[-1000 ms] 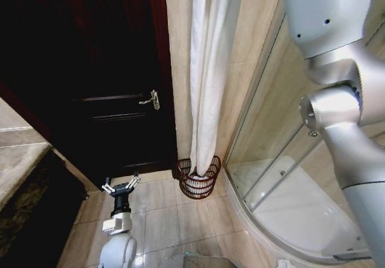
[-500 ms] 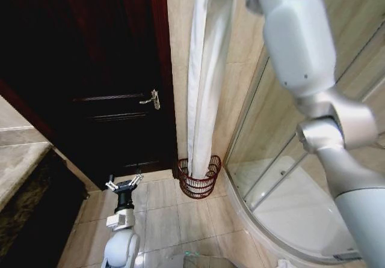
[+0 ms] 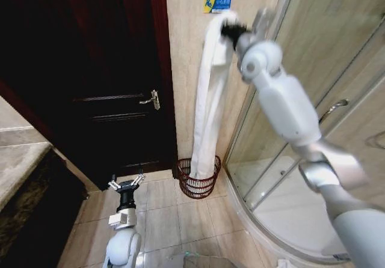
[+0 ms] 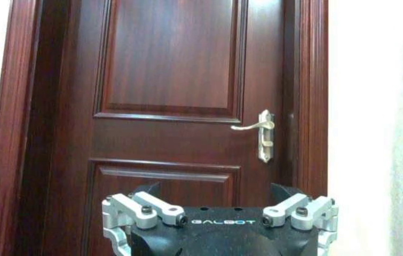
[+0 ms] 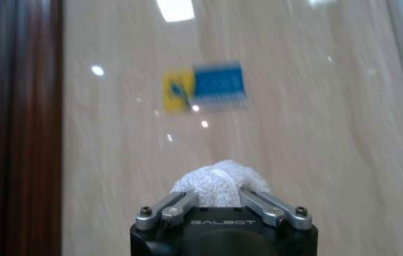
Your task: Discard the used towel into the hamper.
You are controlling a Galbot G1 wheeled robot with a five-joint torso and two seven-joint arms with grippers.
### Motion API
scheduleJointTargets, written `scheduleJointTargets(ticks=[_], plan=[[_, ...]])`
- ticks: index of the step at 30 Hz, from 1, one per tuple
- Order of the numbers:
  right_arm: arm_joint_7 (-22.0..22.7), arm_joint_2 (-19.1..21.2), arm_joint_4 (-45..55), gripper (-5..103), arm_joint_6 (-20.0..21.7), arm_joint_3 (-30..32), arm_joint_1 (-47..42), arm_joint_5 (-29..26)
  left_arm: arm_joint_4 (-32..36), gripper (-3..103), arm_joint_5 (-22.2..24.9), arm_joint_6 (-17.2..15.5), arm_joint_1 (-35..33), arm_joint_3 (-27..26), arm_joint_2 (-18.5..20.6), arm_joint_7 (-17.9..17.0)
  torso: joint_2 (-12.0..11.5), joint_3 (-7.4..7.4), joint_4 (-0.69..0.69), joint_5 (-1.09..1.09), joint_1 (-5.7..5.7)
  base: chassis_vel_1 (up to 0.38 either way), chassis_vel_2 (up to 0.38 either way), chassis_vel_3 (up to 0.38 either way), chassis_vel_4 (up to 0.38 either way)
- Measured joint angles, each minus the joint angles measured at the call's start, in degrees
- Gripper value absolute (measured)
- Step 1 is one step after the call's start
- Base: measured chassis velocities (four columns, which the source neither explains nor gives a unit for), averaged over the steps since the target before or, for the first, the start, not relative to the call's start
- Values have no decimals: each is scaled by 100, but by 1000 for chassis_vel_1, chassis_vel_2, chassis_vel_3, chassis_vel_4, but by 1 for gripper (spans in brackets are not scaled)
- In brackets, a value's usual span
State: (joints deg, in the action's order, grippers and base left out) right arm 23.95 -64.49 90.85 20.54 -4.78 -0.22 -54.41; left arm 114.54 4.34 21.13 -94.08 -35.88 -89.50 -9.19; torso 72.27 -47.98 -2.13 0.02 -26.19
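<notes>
So the right hand [image 3: 231,30] is way up high near the tiled wall, clenched on the top end of the used towel [image 3: 207,100] — in the right wrist view you can see the white bunch of cloth [image 5: 219,181] pinched between the two fingers, with a blue and yellow sticker [image 5: 205,86] on the wall just ahead of it. The towel hangs straight down from that grip, long axis vertical, a narrow white column running along the wall between the dark wooden door [image 3: 90,82] and the glass shower screen [image 3: 313,70].

The relation that matters: the hamper [image 3: 198,176] sits on the floor tiles almost directly under the hand, against the wall by the shower base. The towel's bottom end already reaches the rim and looks to be inside the basket — can't tell whether it touches the bottom. So I'd say the towel is lined up, and what's left is getting its whole length down in there without it draping over the rim.

Left hand [image 3: 125,185] is at about counter height, fingers spread and holding nothing, pointed at the door and its handle [image 4: 258,133]. It's parked well left of the hamper; the right arm is the one on the job.
</notes>
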Motion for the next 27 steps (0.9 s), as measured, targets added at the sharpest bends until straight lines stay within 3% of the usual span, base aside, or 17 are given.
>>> scheduleJointTargets(ticks=[2, 8, 27], plan=[[-63, 28, 96, 7, -88, 221, -573, 235, -37, 100, -10, -35, 13, 15, 9, 10, 0, -1, 0, 1, 0, 0, 0, 0, 0], [-149, 8, 259, 7, -172, 524, -1141, 469, -80, 100, -43, -88, 21, 38, 14, 12, -52, 25, 1, 0, 26, 0, 0, 0, 0], [-276, -464, 567, 7, -492, 980, -2465, 1123, -164, 100, -77, -95, 16, 52, 135, 12, -652, 354, 0, -2, 299, 0, 0, 0, 0]])
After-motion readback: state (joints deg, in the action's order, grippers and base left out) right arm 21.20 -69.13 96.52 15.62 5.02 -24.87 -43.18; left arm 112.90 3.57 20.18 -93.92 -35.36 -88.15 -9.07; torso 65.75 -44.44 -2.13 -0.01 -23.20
